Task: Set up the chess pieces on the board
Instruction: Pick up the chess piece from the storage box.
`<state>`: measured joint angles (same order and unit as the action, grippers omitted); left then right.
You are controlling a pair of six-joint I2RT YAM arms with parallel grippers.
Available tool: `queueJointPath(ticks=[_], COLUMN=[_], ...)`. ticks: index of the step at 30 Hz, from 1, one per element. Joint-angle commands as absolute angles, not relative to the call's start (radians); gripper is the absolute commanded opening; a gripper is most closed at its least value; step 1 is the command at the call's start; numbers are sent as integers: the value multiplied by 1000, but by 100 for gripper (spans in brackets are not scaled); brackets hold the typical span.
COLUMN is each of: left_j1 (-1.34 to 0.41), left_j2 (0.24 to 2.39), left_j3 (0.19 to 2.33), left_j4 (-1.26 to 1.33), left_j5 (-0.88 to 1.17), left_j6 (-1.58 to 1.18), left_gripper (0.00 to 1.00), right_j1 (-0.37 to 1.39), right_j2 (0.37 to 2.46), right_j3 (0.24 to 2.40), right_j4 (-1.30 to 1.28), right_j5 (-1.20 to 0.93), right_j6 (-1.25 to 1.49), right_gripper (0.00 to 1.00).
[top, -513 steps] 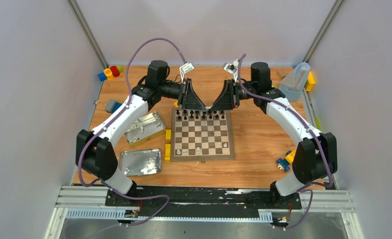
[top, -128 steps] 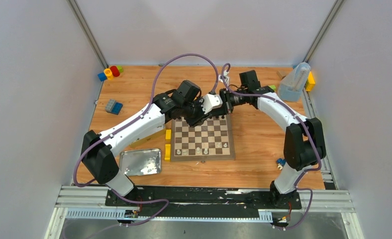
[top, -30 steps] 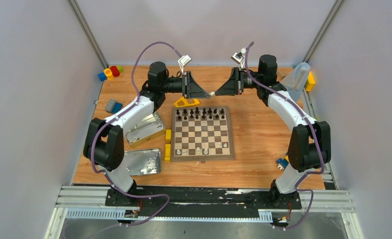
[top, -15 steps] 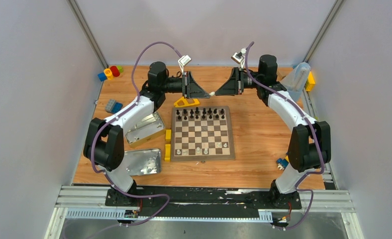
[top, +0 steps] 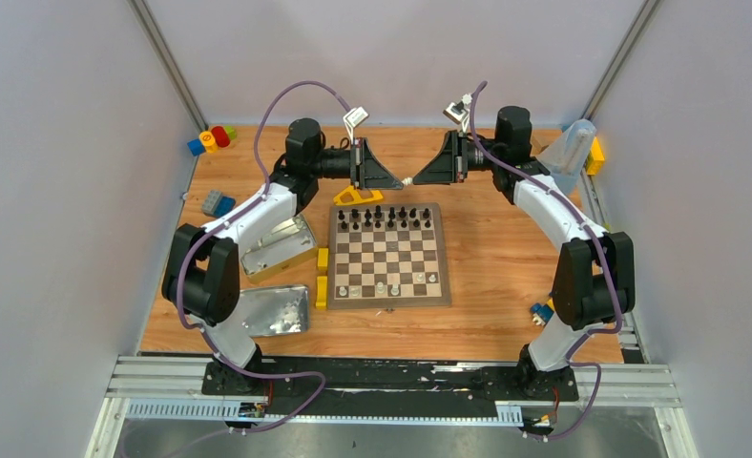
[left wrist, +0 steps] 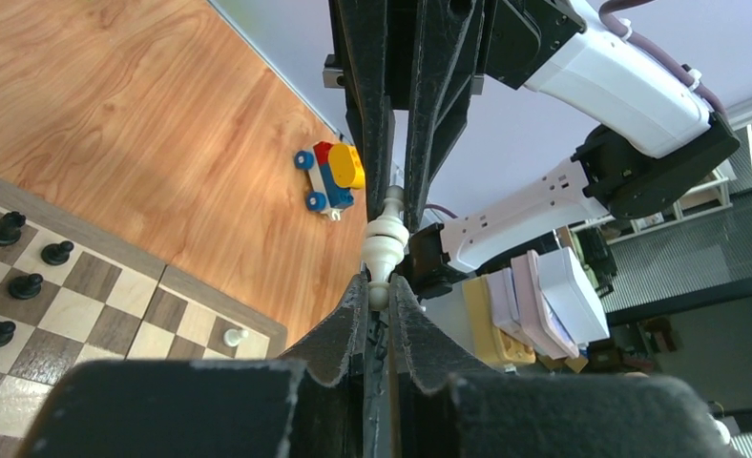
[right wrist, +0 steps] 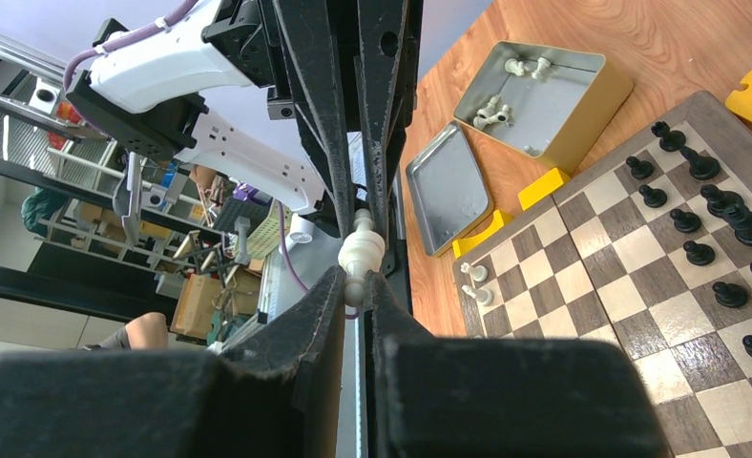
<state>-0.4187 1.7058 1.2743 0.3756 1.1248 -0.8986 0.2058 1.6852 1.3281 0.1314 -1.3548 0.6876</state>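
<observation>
Over wooden table [top: 491,277], white piece [left wrist: 387,244] aloft.

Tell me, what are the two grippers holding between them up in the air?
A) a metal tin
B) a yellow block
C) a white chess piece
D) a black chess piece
C: both wrist views show the white chess piece pinched at one end by the left gripper and at the other end by the right gripper.

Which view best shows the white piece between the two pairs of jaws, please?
Left wrist: the piece sits large and sharp mid-frame. Right wrist shows it nearly as well, smaller; the top view gives only a pale speck.
</observation>
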Motion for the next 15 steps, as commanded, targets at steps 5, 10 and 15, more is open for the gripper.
queueJointPath(ticks=[5,10,15], left_j1=[-421,-420,-422], left_j2=[1655,1605,1555], left_j3=[1311,1372,1457], left_j4=[276,-121,-547], left_j5=[1131,1079,894], left_j6=[-763,-454,-13], left_gripper=[0,0,0], right_j1=[181,133,133], right_j2=[1654,1615,1574], right_j3=[1350,1364,1390], right_j4=[91,-110,-413], right_j5=[-1367,-1330,-1216], right_j6=[608,423,85], right_gripper=[0,0,0])
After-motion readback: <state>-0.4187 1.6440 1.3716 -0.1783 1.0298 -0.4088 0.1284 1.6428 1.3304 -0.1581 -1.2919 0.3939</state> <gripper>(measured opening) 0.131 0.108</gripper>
